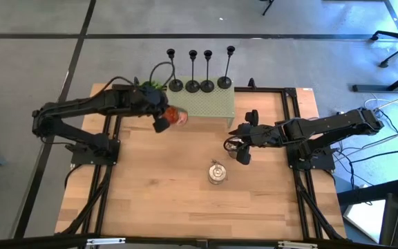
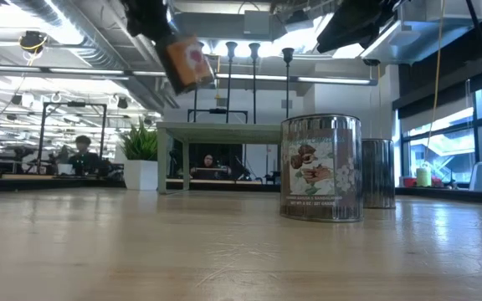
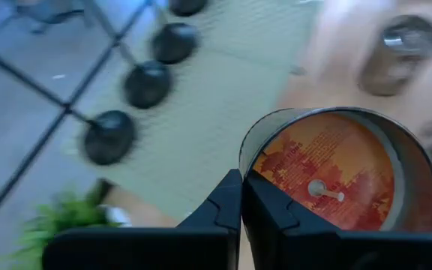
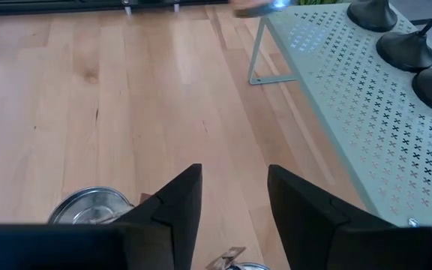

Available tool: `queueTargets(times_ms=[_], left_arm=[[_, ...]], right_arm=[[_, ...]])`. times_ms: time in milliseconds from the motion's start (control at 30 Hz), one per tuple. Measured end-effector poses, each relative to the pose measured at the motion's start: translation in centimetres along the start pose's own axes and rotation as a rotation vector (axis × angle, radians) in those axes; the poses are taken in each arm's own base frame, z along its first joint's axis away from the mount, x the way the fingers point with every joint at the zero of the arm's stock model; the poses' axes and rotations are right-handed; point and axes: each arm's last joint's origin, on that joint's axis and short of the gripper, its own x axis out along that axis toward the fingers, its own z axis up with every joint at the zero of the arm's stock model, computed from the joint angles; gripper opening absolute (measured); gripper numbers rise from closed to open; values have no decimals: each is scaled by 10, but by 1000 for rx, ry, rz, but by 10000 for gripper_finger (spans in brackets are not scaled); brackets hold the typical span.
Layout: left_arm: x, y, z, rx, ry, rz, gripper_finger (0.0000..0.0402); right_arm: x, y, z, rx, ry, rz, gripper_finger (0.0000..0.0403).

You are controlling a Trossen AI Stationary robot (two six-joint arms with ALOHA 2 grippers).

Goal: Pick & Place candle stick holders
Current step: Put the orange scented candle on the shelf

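Four black candlesticks (image 1: pixel 199 84) stand on their disc bases in a row along the far edge of a pale green perforated shelf (image 1: pixel 209 104). Their bases also show in the left wrist view (image 3: pixel 147 84). My left gripper (image 1: pixel 164 123) is shut on a metal tin with orange print inside, held in the air by the shelf's near left corner. In the low view the tin (image 2: pixel 187 63) hangs tilted, high above the table. My right gripper (image 4: pixel 235 195) is open and empty over the table, right of the middle (image 1: pixel 235 140). My left gripper holds the orange tin by its rim (image 3: pixel 244 166). One finger (image 3: pixel 272 214) is inside over the orange print, and the other finger (image 3: pixel 220 210) is outside the wall. The tin is lifted clear of table and shelf and is tilted.
A silver-topped tin (image 1: pixel 216 173) stands on the table near the middle; it shows as a printed tin in the low view (image 2: pixel 320 167). A second tin (image 2: pixel 379 171) stands behind it, close to my right gripper. A small green plant (image 1: pixel 150 84) is at the shelf's left end.
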Motion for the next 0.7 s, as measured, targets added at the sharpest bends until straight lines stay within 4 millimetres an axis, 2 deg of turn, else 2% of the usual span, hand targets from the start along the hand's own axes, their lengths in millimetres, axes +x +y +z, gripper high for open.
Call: queueTargets(times_ms=[233, 400, 700], left_arm=[[31, 27, 2, -39, 96, 124, 4], [52, 43, 3, -42, 143, 143, 4], [63, 58, 4, -85, 139, 107, 4]], right_arm=[[0, 0, 0, 0, 0, 0, 158], [0, 0, 0, 0, 0, 0, 158], [0, 0, 0, 0, 0, 0, 158]])
